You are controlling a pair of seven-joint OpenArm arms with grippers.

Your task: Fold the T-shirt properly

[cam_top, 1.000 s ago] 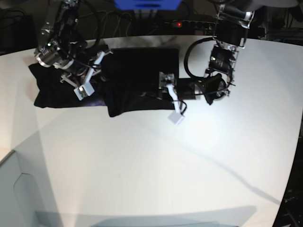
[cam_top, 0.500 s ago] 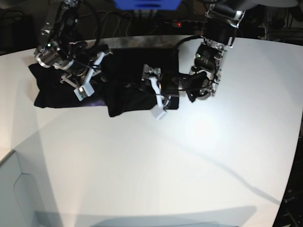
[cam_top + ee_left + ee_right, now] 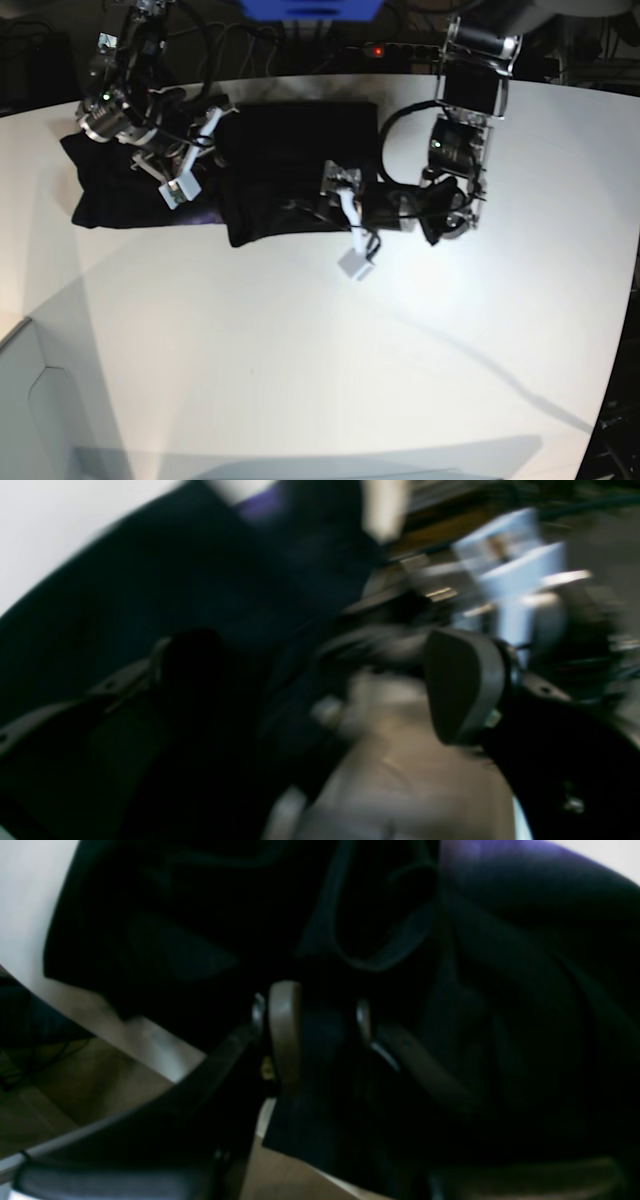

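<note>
The T-shirt (image 3: 270, 170) lies on the white tabletop (image 3: 330, 360) near the far edge, toward the far left corner. It is partly folded: a thicker, roughly rectangular black block sits toward the middle of the far edge, and a flatter portion extends from it toward the left edge. A narrow strip of purple print (image 3: 205, 215) shows at the near hem between the two portions.

The left pincer (image 3: 350, 220) is at the near right corner of the folded block. Its jaws are spread wide and released; its white camera mount is over bare tabletop just beyond the cloth edge, the fingers over the cloth. No fabric is seen between them. The left wrist view is heavily blurred; it shows dark cloth (image 3: 165, 610) and a grey finger pad (image 3: 462, 685).

The right pincer (image 3: 185, 160) is over the left portion of the T-shirt. In the right wrist view its jaws are part open above the black cloth (image 3: 320, 1055), with nothing held between the two fingers (image 3: 285, 1035). Wrinkled cloth and a purple patch (image 3: 490, 860) lie beyond the fingers. The edge of the tabletop (image 3: 30, 905) shows at the left of that view.
</note>
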